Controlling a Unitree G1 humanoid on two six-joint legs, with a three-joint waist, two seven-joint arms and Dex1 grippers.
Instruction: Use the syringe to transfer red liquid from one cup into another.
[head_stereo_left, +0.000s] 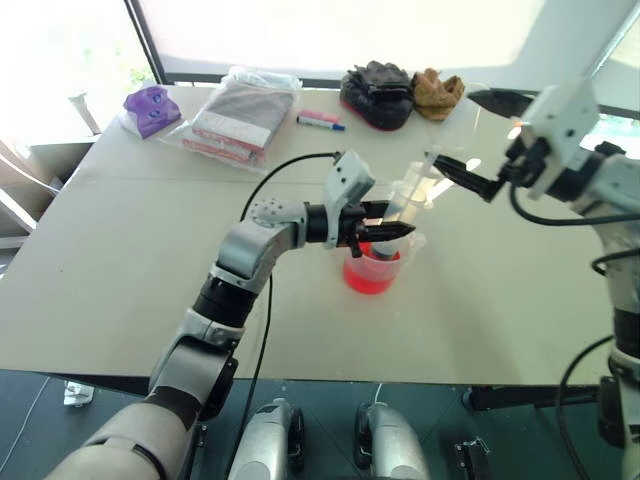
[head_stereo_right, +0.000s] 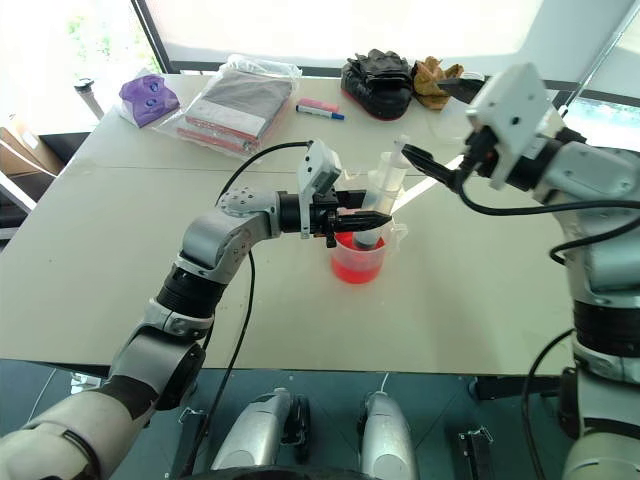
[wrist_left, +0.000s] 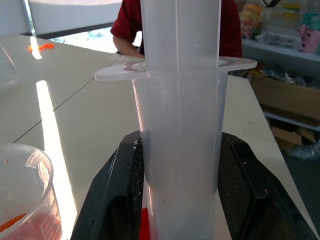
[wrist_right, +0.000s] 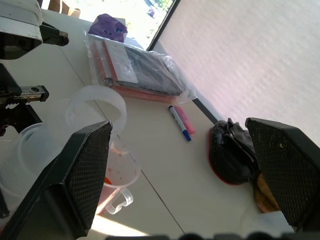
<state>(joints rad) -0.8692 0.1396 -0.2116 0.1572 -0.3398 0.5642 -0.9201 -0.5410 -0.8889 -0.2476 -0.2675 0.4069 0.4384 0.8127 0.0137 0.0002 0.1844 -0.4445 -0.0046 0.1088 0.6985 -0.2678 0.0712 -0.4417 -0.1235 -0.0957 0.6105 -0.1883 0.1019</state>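
Here, left gripper (head_stereo_right: 365, 218) clamped on the syringe (head_stereo_right: 381, 196) standing in the beaker (head_stereo_right: 358, 257) of red liquid (head_stereo_right: 356, 268), right gripper (head_stereo_right: 418, 160) wide open beside the plunger, holding nothing, on the desk (head_stereo_right: 120, 260).

No text is legible; the beaker (wrist_left: 30, 200) perhaps bears faint, unreadable scale marks.

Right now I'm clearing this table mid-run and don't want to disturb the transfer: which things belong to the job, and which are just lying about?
In the job:
- syringe, clamped in the left gripper
- measuring beaker holding red liquid
- right gripper, open beside the plunger top

Lying about:
- purple object
- bagged packets
- pink and blue marker pens
- dark gloves
- tan gloves
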